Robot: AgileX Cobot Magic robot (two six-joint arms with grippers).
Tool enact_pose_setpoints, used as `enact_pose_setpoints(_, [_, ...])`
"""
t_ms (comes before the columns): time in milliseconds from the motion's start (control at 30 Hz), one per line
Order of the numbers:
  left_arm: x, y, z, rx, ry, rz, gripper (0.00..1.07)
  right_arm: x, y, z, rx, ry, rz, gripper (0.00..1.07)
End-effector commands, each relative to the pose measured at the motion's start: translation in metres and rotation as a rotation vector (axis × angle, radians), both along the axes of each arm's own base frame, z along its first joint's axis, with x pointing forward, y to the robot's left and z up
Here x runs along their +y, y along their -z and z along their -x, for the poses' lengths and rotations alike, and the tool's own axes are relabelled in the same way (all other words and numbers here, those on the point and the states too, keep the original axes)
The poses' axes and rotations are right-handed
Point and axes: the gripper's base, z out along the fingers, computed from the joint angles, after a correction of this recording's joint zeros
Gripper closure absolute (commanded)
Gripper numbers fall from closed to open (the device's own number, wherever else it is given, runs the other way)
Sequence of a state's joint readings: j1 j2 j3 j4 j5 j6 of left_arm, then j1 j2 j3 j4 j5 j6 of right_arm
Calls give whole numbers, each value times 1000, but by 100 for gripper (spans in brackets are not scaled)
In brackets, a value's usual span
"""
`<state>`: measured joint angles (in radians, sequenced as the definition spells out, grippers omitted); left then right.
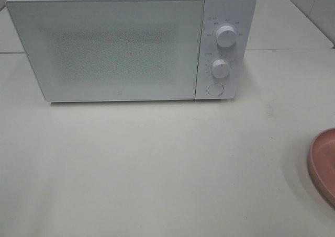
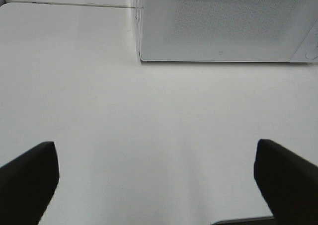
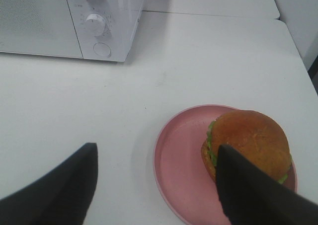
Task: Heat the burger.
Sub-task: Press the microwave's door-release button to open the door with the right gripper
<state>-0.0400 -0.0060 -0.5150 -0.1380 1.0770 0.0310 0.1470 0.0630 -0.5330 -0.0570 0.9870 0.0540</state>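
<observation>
Step 1, nothing begun: microwave door shut | burger on pink plate at right edge of worktop | left gripper spread wide, empty, facing microwave | right gripper parted, empty, above plate | next, likely: open door, then lift burger.

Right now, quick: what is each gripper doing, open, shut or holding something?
Left gripper: open, nothing between its fingers.
Right gripper: open, empty, by the pink round plate carrying the glossy golden-brown burger.
</observation>
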Motion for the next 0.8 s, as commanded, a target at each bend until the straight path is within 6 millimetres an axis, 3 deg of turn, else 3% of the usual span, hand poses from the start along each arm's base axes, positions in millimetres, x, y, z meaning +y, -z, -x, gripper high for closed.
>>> enact_pose_setpoints(33, [0,-1,2,-28,3,6,7,1,-7,-9,-2,2,17,40])
enact_pose_setpoints(800, [0,-1,2,-28,3,6,7,10,-18,-69,-20,-15,22,40])
